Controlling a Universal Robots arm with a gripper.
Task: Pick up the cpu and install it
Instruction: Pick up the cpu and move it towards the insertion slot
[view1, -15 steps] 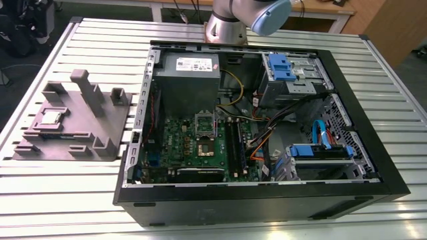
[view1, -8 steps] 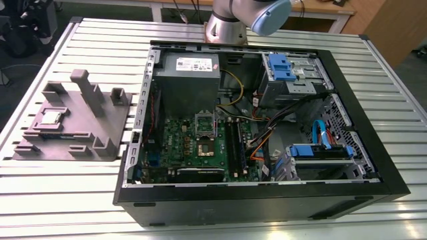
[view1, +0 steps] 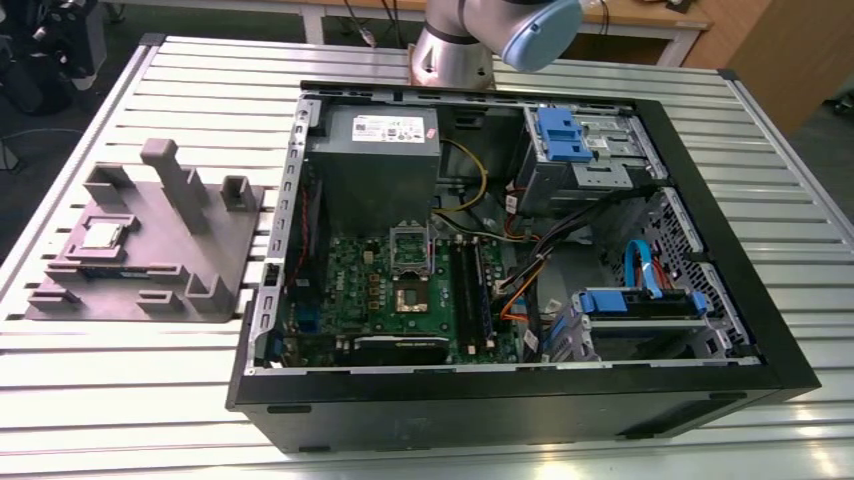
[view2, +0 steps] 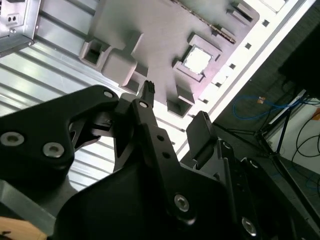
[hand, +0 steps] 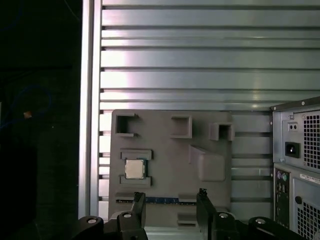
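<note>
Gripper (hand: 170, 194) is part open and empty over the grey holder (hand: 165, 150), cpu (hand: 135, 168) sitting in it ungrabbed, so nothing's installed yet.

Silvery-grey cpu (view1: 107, 236), pale rim, on matte grey fixture (view1: 220, 250), exterior view's left. Silver ribbed table (view1: 120, 400). Black case (view1: 534, 405), green circuit board (view1: 354, 290), blue drive clips (view1: 561, 135). Black gripper (hand: 170, 197).

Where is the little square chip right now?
The cpu sits in a pocket of the grey holder block on the slatted table, on the exterior view's left of the open computer case, not inside it.
</note>
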